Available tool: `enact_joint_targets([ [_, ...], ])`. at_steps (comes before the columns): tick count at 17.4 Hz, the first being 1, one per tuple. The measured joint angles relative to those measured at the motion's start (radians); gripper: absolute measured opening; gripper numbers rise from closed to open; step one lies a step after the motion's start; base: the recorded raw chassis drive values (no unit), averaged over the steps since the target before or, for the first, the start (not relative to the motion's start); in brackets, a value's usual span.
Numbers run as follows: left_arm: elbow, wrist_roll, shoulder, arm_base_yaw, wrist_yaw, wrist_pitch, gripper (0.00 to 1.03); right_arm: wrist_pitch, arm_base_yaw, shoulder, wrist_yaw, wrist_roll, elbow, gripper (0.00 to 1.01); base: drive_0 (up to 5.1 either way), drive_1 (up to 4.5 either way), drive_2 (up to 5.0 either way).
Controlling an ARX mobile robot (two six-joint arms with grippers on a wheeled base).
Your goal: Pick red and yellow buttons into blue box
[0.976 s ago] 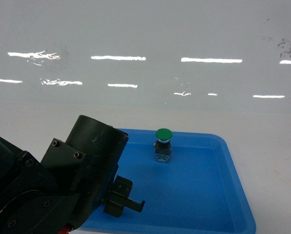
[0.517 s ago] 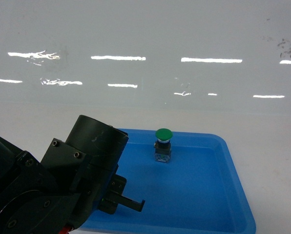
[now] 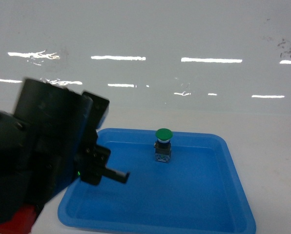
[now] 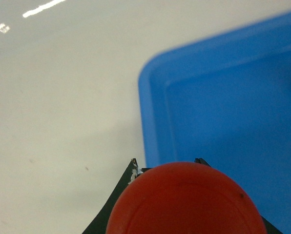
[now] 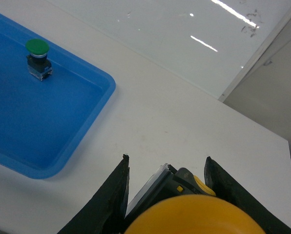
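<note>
In the left wrist view the red button's cap (image 4: pixel 184 200) fills the bottom edge, and my left gripper (image 4: pixel 168 163) is shut on it, with only the two black fingertips (image 4: pixel 134 168) showing beside the cap. In the right wrist view my right gripper (image 5: pixel 166 159) is shut on the yellow button (image 5: pixel 194 214), whose black and clear base sits between the fingers (image 5: pixel 117 190) above the white table. In the head view only the bulky left arm (image 3: pixel 43 156) shows; the right gripper is out of that view. The blue tray is in view.
A shallow blue tray (image 3: pixel 233 165) lies on the white table (image 3: pixel 277 156), with a green-capped button (image 3: pixel 163 145) standing upright near its far edge. The same tray (image 5: pixel 94 105) and green button (image 5: pixel 37 58) show in the right wrist view. The tray's corner (image 4: pixel 150 97) lies under the left gripper.
In the head view the left arm has turned and risen to the left, uncovering the tray's near-left corner. The green button and tray have not moved.
</note>
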Motion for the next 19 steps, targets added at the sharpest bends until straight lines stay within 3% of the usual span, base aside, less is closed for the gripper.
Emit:
enact_joint_targets([
  [4, -0.081, 0.148, -0.206, 0.117, 0.081, 0.082, 0.26, 0.000, 0.000, 0.000, 0.000, 0.000, 0.000, 0.40, 0.0, 0.00, 0.0],
  [8, -0.190, 0.232, -0.415, 0.236, 0.165, 0.136, 0.26, 0.000, 0.000, 0.000, 0.000, 0.000, 0.000, 0.40, 0.0, 0.00, 0.0],
  [10, -0.254, 0.257, -0.531, 0.301, 0.234, 0.139, 0.26, 0.000, 0.000, 0.000, 0.000, 0.000, 0.000, 0.40, 0.0, 0.00, 0.0],
  [13, -0.325, 0.260, -0.646, 0.396, 0.308, 0.138, 0.26, 0.000, 0.000, 0.000, 0.000, 0.000, 0.000, 0.40, 0.0, 0.00, 0.0],
  [17, -0.364, 0.260, -0.709, 0.449, 0.362, 0.124, 0.26, 0.000, 0.000, 0.000, 0.000, 0.000, 0.000, 0.40, 0.0, 0.00, 0.0],
  [19, -0.381, 0.259, -0.743, 0.488, 0.417, 0.116, 0.26, 0.000, 0.000, 0.000, 0.000, 0.000, 0.000, 0.40, 0.0, 0.00, 0.0],
])
